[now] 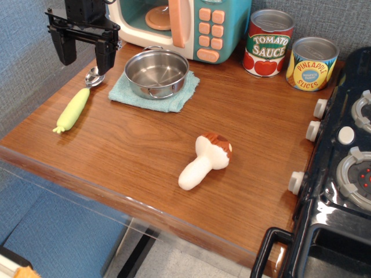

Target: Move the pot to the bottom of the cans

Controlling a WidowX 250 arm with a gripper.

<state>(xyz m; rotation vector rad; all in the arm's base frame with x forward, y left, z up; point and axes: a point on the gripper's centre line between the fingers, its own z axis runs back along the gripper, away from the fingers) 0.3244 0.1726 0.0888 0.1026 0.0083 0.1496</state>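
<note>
The shiny steel pot (156, 73) with thin wire loop handles sits on a teal cloth (154, 91) at the back left of the wooden table. The two cans stand at the back right: the red "Tomato Sauce" can (268, 43) and the yellow "Pineapple Slices" can (312, 63). My black gripper (84, 53) hangs at the far left, above the spoon's bowl and to the left of the pot. Its two fingers stand apart and hold nothing.
A metal spoon with a yellow-green handle (74, 108) lies on the left. A toy mushroom (205, 161) lies mid-table. A teal and pink toy microwave (184, 24) stands behind the pot. A black toy stove (342, 174) borders the right side.
</note>
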